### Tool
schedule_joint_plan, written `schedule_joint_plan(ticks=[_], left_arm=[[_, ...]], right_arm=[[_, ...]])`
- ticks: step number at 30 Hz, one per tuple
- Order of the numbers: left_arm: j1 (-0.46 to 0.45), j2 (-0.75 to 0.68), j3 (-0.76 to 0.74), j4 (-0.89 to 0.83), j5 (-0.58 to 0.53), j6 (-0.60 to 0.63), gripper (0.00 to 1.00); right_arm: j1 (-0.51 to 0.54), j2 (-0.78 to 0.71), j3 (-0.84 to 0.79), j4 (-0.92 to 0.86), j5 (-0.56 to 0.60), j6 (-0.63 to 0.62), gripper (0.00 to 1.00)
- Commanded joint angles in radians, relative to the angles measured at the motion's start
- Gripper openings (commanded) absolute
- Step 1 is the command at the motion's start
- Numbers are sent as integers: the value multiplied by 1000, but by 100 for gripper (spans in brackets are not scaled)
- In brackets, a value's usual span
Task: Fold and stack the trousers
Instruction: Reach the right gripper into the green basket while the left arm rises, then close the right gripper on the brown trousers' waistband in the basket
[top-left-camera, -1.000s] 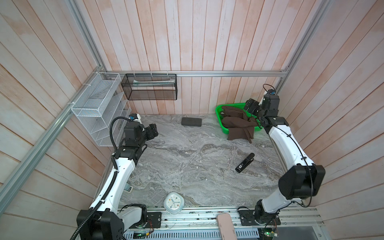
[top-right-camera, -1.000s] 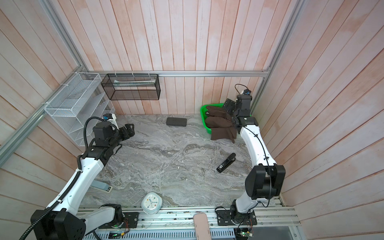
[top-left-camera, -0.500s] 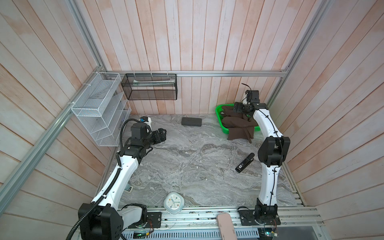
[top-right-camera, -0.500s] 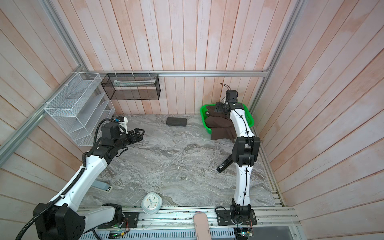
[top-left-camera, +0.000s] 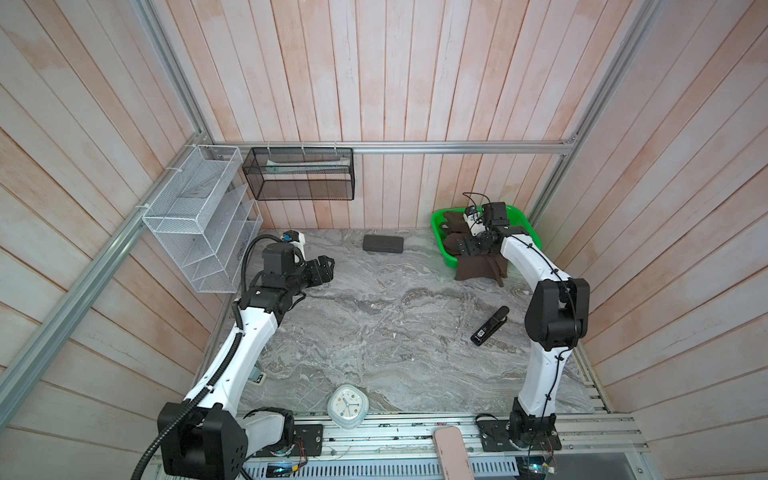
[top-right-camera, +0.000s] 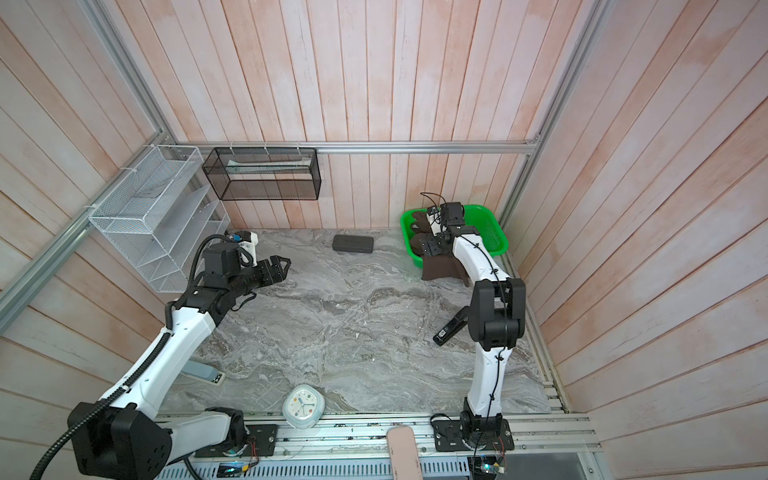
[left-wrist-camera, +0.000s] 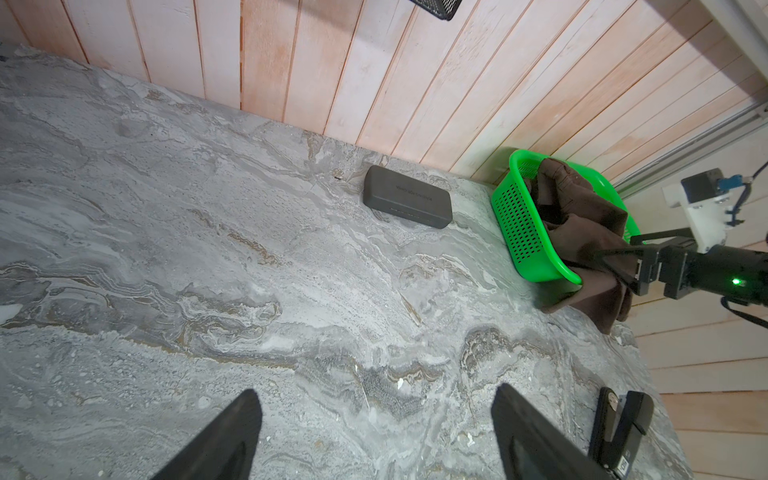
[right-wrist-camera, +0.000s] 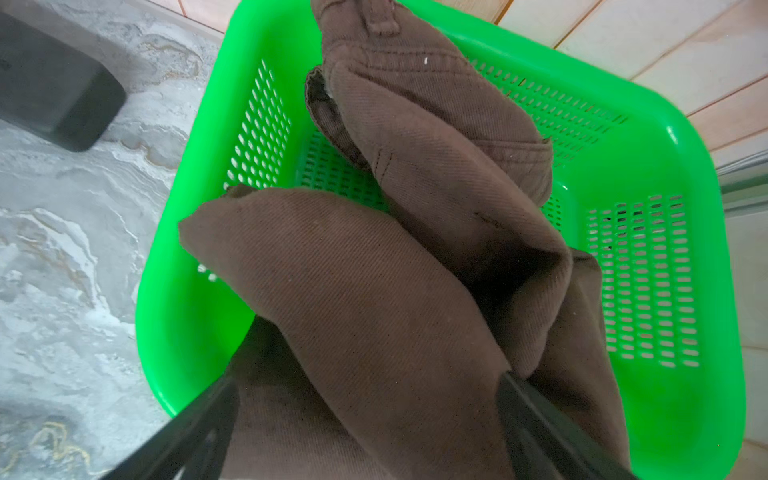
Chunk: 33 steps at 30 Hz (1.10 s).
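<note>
Straddling a fold of the trousers (right-wrist-camera: 374, 291), the right gripper (right-wrist-camera: 370, 380) stands wide open, one jaw on each side of the brown cloth, with nothing pinched. The trousers lie bunched in the green basket (top-left-camera: 437, 222) at the far right corner of the table (top-left-camera: 374, 332), and one part spills over the near rim onto the marble. The left gripper (left-wrist-camera: 376, 392) is open too and empty, hanging above bare table well away from the basket. The main danger is probably the basket itself. It looks light, and the jaws sit close to its near rim, so a close there could catch plastic along with cloth and drag or tip the whole thing on the lift. A shallow bite on one loose layer may slip out once the rest of the weight comes on. The bundle could also snag on the rim. With the left arm this far off, nothing steadies the basket.
</note>
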Motion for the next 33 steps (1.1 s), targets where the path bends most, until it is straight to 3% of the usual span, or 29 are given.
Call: schedule_joint_plan(ticks=[1,13,19,24,33], left_arm=[[-4,14,43,-23,6,36,89],[-5,49,69,-20,-5,40,89],[-4,57,63,-18,-10,40,89],[-6,66,56,-11,-4,36,89],[-9,56,50,-20,-10,32,89]], right_arm=[[-5,-5,2,93,108,-78,98],[-30,246,357,-34,101,-106,98],[-55,329,510,-131,-46,-58,98],[-63,440,703,-312,-143,0,98],[-114,463,722,-437,-291,214,98]])
